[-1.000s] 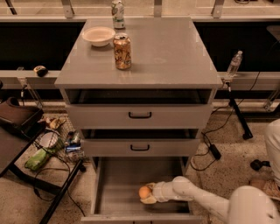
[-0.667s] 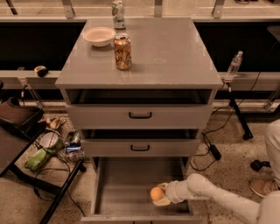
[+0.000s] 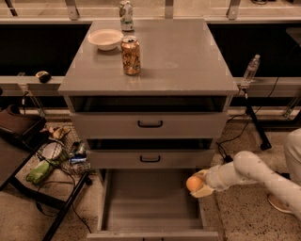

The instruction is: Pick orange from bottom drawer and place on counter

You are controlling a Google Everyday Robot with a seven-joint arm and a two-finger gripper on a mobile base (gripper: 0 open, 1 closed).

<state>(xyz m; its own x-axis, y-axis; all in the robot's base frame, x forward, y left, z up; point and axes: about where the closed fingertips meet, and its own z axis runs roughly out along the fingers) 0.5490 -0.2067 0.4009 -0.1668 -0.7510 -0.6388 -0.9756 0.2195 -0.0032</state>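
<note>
The orange (image 3: 193, 183) is a small round fruit held in my gripper (image 3: 199, 184), which is shut on it. The gripper hangs at the right rim of the open bottom drawer (image 3: 150, 202), lifted above its flat grey floor. My white arm (image 3: 256, 174) reaches in from the right. The counter (image 3: 188, 56) is the glossy grey top of the cabinet, well above the gripper.
On the counter stand a gold-orange soda can (image 3: 131, 56), a white bowl (image 3: 105, 38) and another can (image 3: 125, 9) at the back. Two upper drawers with black handles (image 3: 150, 124) are partly pulled out. A dark stand with clutter (image 3: 51, 160) sits to the left, a water bottle (image 3: 251, 69) to the right.
My gripper has carried the orange up and to the right, from over the drawer floor to its right rim.
</note>
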